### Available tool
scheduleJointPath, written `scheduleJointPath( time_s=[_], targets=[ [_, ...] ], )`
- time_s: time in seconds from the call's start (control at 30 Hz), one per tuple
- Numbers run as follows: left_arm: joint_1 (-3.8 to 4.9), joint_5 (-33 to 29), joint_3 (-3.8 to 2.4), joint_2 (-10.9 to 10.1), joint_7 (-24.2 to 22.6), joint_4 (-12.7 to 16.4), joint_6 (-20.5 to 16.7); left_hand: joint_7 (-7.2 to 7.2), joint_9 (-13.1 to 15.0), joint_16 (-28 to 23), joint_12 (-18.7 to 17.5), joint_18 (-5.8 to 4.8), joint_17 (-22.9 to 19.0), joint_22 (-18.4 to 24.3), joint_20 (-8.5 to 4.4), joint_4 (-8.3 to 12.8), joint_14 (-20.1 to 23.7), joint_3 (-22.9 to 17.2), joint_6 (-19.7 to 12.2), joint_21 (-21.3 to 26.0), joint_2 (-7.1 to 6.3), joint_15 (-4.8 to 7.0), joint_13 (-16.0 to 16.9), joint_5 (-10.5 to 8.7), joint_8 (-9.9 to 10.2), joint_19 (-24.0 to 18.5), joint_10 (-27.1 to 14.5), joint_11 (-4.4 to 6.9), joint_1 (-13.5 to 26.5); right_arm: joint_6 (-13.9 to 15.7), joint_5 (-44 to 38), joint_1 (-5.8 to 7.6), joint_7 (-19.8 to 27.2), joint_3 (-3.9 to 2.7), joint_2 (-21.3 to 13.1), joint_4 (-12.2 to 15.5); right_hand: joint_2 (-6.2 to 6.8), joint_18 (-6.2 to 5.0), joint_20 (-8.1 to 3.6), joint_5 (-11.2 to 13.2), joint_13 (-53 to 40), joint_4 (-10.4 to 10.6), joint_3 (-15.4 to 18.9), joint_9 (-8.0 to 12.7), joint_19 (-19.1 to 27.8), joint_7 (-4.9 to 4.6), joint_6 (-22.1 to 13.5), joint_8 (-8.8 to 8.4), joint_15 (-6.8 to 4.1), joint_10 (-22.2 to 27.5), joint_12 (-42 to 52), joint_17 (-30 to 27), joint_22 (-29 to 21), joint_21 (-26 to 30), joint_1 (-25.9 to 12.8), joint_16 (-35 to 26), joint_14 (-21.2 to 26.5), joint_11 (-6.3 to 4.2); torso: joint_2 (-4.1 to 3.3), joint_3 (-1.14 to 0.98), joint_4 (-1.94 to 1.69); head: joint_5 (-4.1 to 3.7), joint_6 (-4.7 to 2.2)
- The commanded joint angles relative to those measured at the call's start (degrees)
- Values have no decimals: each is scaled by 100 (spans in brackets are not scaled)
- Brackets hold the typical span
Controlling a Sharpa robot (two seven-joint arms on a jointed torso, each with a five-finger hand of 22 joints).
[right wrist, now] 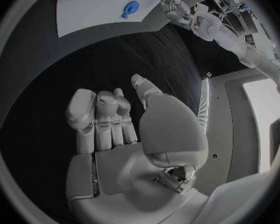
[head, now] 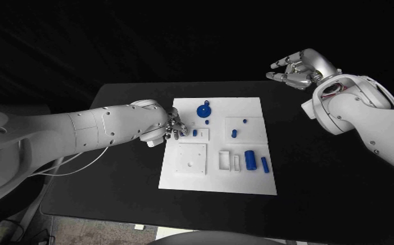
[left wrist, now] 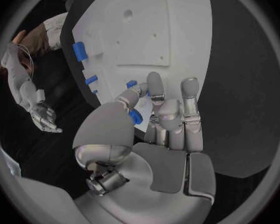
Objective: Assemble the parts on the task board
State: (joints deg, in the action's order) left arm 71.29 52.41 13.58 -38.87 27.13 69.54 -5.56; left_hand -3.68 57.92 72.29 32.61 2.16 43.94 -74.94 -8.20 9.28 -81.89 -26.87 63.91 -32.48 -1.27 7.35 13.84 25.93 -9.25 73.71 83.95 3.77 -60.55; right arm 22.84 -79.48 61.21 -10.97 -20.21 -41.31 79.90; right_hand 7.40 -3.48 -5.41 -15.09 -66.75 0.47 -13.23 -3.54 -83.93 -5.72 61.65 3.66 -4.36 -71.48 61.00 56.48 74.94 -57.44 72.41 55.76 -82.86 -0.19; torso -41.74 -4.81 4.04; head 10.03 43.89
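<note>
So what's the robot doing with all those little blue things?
It is putting small blue parts together on the white task board. Its left hand is at the board's left edge, and its fingers pinch one small blue part. Its right hand is held up off the board past the table's far right corner, holding nothing. Other blue parts, like the round one, wait on the board.

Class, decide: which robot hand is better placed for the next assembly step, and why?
The left robot hand: it is at the task board's edge, pinching a blue part. The right robot hand hangs off the board, holding nothing.

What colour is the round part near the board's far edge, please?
Blue; the round part shows best in the head view.
</note>
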Motion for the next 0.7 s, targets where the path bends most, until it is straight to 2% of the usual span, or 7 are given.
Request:
scheduleJointPath(
  time_s=[0.03, 0.7],
  targets=[
    [-9, 10, 18, 9, 65, 9, 284, 446, 9, 20, -19, 78, 5, -94, 20, 156, -12, -177, 435, -19, 26, 7, -6, 34, -20, -32, 277, 41, -40, -66, -4, -4, 22, -2, 5, 5, 2, -69, 16, -9, -8, -9, -40, -3, -169, 0, 8, -13, 13, 6, -19, 5, 748, 26, 7, -28, 3, 1, -2, 1, 3, 7, -10],
    [2, 52, 19, 145, 101, -177, 360, 443, 9, 13, -21, 77, -3, -93, 18, 149, -8, -188, 426, -23, 42, 9, -1, 18, -20, -33, 276, 37, -33, -70, -4, -4, 23, -2, 14, 4, 2, -69, 16, -9, -8, -9, -40, -3, -169, 0, 8, -13, 13, 6, -19, 5, 748, 26, 7, -28, 3, 1, -3, 2, 1, 3, -8]
  ],
)
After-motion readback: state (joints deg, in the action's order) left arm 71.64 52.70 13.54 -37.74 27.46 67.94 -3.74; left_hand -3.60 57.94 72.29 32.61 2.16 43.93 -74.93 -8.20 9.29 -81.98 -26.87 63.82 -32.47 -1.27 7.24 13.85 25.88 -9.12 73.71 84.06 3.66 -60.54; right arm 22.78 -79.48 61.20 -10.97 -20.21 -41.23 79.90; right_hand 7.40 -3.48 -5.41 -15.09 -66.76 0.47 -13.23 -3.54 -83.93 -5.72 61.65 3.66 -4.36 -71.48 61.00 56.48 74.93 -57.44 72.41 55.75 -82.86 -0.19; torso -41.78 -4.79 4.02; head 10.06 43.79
